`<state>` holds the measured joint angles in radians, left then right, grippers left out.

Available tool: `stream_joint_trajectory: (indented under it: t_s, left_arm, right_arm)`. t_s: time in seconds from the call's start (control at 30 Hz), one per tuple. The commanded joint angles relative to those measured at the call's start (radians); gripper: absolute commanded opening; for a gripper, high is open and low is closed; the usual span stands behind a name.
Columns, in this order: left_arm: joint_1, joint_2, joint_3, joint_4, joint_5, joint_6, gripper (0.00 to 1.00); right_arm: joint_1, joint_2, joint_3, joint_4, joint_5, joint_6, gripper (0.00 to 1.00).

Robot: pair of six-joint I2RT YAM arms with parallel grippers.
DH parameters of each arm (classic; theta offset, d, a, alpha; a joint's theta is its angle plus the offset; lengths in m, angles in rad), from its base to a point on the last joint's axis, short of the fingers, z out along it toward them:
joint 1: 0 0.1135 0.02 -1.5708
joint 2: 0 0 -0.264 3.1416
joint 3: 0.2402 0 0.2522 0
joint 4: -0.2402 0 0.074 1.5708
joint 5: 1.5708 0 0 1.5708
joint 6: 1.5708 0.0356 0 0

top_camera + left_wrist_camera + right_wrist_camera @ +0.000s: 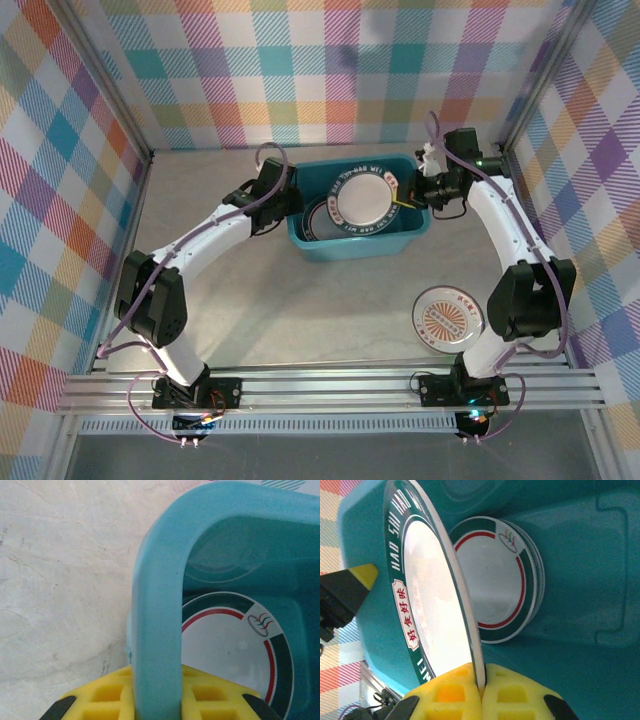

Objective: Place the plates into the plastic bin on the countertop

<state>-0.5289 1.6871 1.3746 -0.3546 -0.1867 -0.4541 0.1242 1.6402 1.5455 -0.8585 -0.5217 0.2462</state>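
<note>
My right jaws are pinching the edge of a green-rimmed plate [435, 595], holding it tilted over the stacked plates [495, 580] in the plastic bin [580, 645]. My left jaws are clamping the bin's left rim. An orange plate [447, 318] is lying on the bench [300, 320] beside my right arm.

Plates [318, 222] lie stacked in the bin [350, 248] — perhaps three — another plate [448, 318] on the countertop [280, 310] nearer, rightward.

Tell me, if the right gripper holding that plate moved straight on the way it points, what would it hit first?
Probably the stack of plates lying in the plastic bin: the right gripper points its held plate down into it, though depth is hard to judge.
</note>
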Motion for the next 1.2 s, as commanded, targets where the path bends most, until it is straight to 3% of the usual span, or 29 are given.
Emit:
stream_joint_trajectory:
  t_s: [0.0,0.37,0.9,1.17]
  left_arm:
    - [-0.037,-0.06,-0.033,0.06,-0.067,0.077,0.17]
    - [-0.073,-0.061,-0.043,0.068,-0.104,0.077,0.16]
    - [-0.097,-0.037,-0.002,0.046,-0.13,0.097,0.15]
    - [-0.1,-0.038,0.001,0.036,-0.144,0.099,0.15]
  right_arm:
    - [-0.003,-0.041,-0.026,0.076,-0.006,0.004,0.0]
    - [0.074,0.034,-0.055,0.107,0.045,-0.049,0.0]
    - [0.137,0.253,-0.044,0.217,0.036,0.009,0.0]
    - [0.185,0.317,-0.003,0.199,0.117,0.049,0.11]
